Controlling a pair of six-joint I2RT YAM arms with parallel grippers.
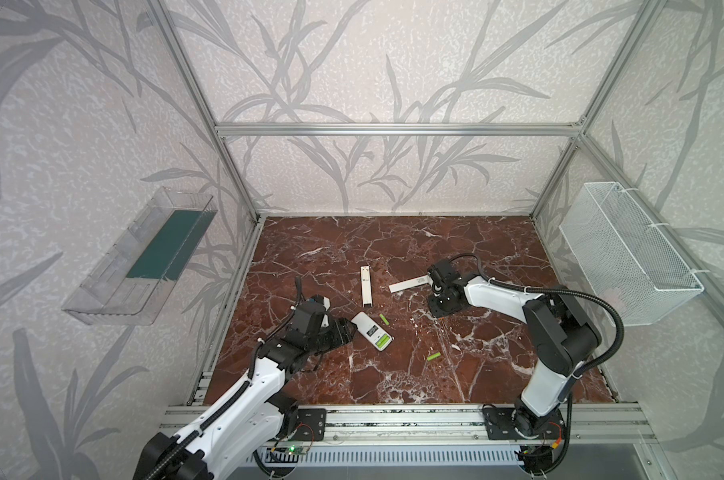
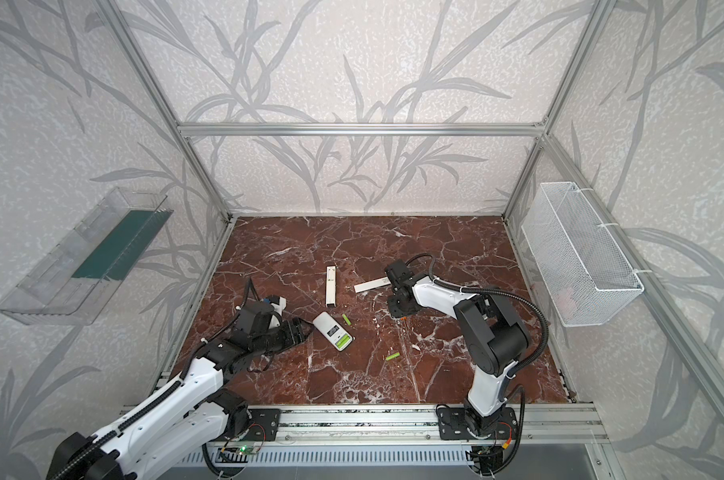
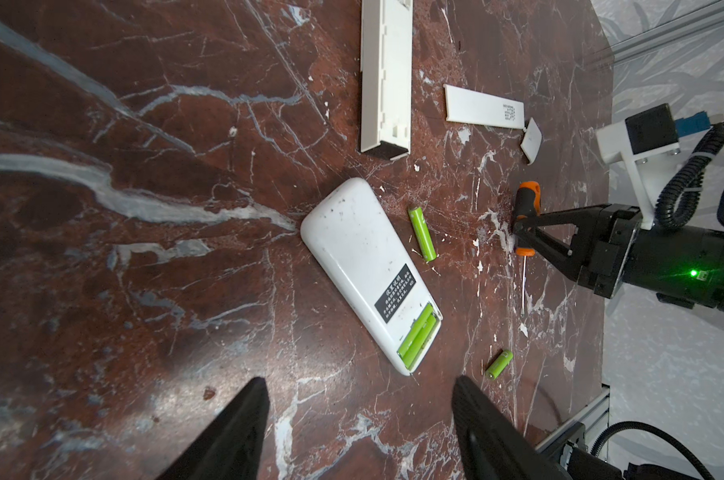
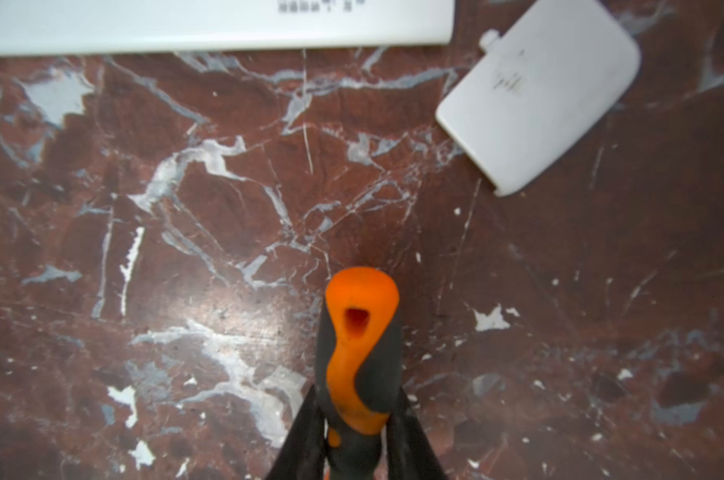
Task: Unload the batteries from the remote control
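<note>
Near the tabletop's [image 1: 393, 374] middle, left tool [image 3: 360, 380] agape beside remote [image 3: 360, 266], right tool [image 4: 354, 432] apparently clamping screwdriver [image 4: 362, 332]

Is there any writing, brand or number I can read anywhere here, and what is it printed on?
No text is clear enough to quote.
Black label on the wide white remote: white Chinese characters, too small to read.
Flat white panel: small printed block at one end, too small; blurred in the right wrist view.
Small battery cover: faint marks, unreadable.
Green batteries: nothing readable.
</note>
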